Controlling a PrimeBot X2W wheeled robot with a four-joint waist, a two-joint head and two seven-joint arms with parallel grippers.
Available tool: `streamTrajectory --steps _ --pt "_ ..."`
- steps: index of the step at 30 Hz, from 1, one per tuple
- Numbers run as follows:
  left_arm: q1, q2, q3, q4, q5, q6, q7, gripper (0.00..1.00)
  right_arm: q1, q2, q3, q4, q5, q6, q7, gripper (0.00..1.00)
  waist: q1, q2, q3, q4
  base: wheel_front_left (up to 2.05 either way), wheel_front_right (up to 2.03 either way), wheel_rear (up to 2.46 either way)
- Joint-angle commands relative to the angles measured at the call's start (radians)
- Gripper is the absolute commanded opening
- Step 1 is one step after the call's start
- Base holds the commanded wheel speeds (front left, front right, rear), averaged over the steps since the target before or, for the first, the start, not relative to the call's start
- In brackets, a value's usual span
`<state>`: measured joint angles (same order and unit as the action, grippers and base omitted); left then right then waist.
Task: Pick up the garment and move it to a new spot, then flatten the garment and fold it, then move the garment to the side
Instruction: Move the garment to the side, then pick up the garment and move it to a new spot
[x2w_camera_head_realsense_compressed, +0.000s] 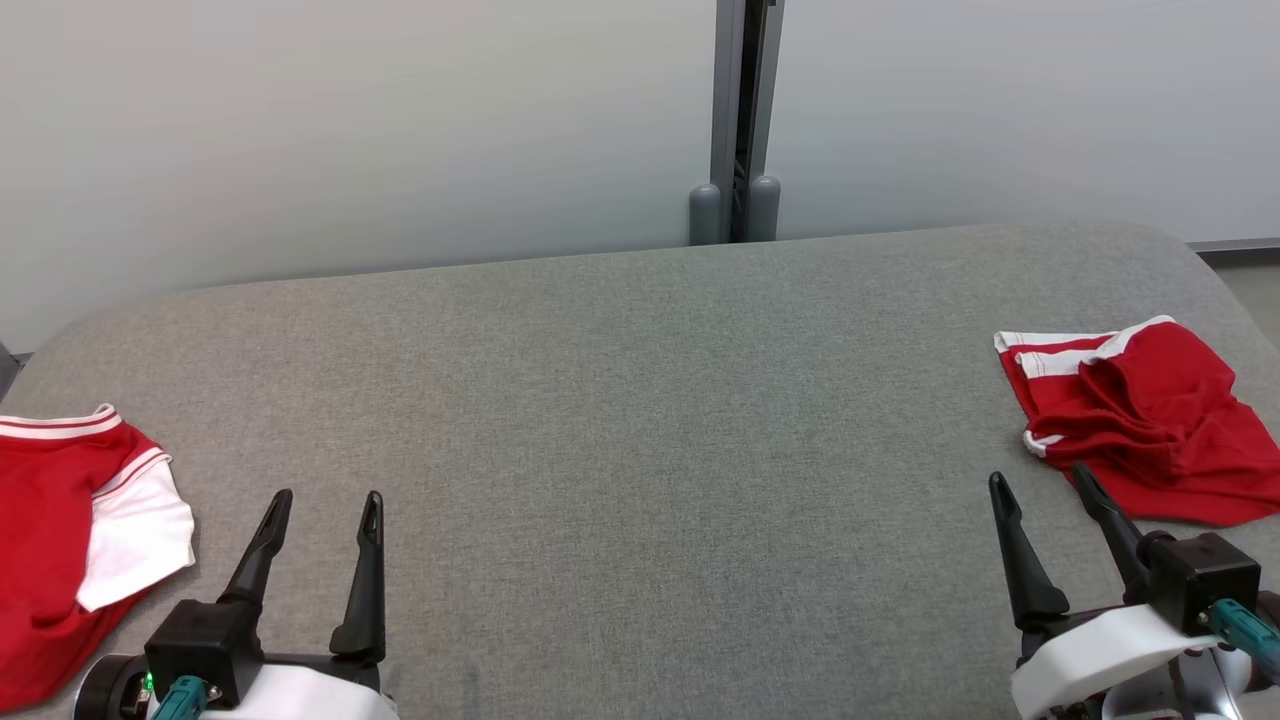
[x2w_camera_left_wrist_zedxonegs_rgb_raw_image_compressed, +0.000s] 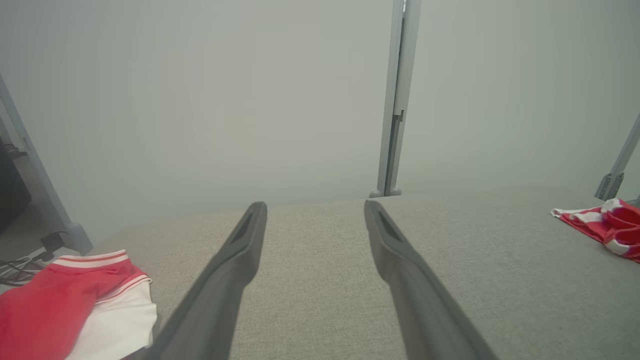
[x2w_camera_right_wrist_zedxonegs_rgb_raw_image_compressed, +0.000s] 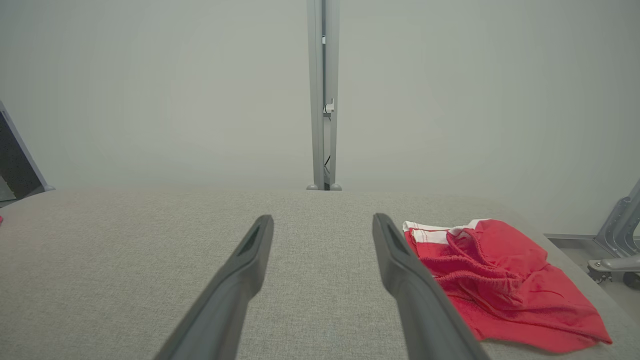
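- The left claw (x2w_camera_head_realsense_compressed: 328, 497) hangs low over the near left of the grey desk (x2w_camera_head_realsense_compressed: 640, 400), fingers spread apart and holding nothing.
- The right claw (x2w_camera_head_realsense_compressed: 1038, 474) hangs over the near right, also spread apart and empty.
- The crumpled red garment (x2w_camera_head_realsense_compressed: 1150, 420) with white stripes lies at the desk's right edge, just beyond the right claw's outer finger.
- A red and white garment (x2w_camera_head_realsense_compressed: 60, 520) lies at the left edge, beside the left claw.
- A grey post (x2w_camera_head_realsense_compressed: 745, 120) stands behind the desk.
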<state>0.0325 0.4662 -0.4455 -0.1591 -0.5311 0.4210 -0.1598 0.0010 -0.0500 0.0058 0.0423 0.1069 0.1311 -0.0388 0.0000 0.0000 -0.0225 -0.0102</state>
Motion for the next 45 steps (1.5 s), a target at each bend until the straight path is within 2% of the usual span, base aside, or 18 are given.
streamTrajectory --steps 1,19,25,30,36,37,45 --pt "0.004 0.006 0.001 -0.003 -0.006 0.006 -0.001 1.0 0.012 -0.003 -0.005 -0.009 0.003 -0.001 0.005 1.0 0.0 0.0 -0.001 0.001 0.0 0.0 0.0" --pt "-0.002 0.009 -0.007 -0.017 -0.004 0.016 0.009 1.0 0.031 -0.003 -0.025 -0.036 0.018 -0.001 0.011 1.0 0.0 0.0 -0.004 0.01 0.0 0.0 0.0" --pt "-0.02 0.005 -0.01 -0.019 -0.003 0.018 0.012 1.0 0.039 -0.003 -0.045 -0.042 0.016 -0.001 0.008 1.0 0.0 0.0 0.0 0.04 0.0 0.0 0.0" --pt "-0.024 0.003 -0.003 -0.014 -0.011 0.021 0.011 1.0 0.043 -0.003 -0.045 -0.052 0.013 -0.001 0.007 1.0 0.0 0.0 0.001 0.101 0.0 0.0 0.0" --pt "-0.03 0.003 0.006 -0.009 -0.016 0.02 0.001 1.0 0.04 -0.003 -0.029 -0.076 0.02 -0.001 0.02 1.0 0.0 0.0 0.009 0.228 0.0 0.0 0.0" --pt "-0.03 0.003 0.006 -0.009 -0.016 0.02 0.001 1.0 0.04 -0.003 -0.029 -0.076 0.02 -0.001 0.02 1.0 0.0 0.0 0.009 0.228 0.0 0.0 0.0" --pt "-0.025 -0.003 0.021 0.002 -0.032 0.025 -0.015 1.0 0.021 -0.003 -0.004 -0.085 0.032 -0.001 0.028 1.0 0.0 0.0 0.018 0.364 0.0 0.0 0.0"
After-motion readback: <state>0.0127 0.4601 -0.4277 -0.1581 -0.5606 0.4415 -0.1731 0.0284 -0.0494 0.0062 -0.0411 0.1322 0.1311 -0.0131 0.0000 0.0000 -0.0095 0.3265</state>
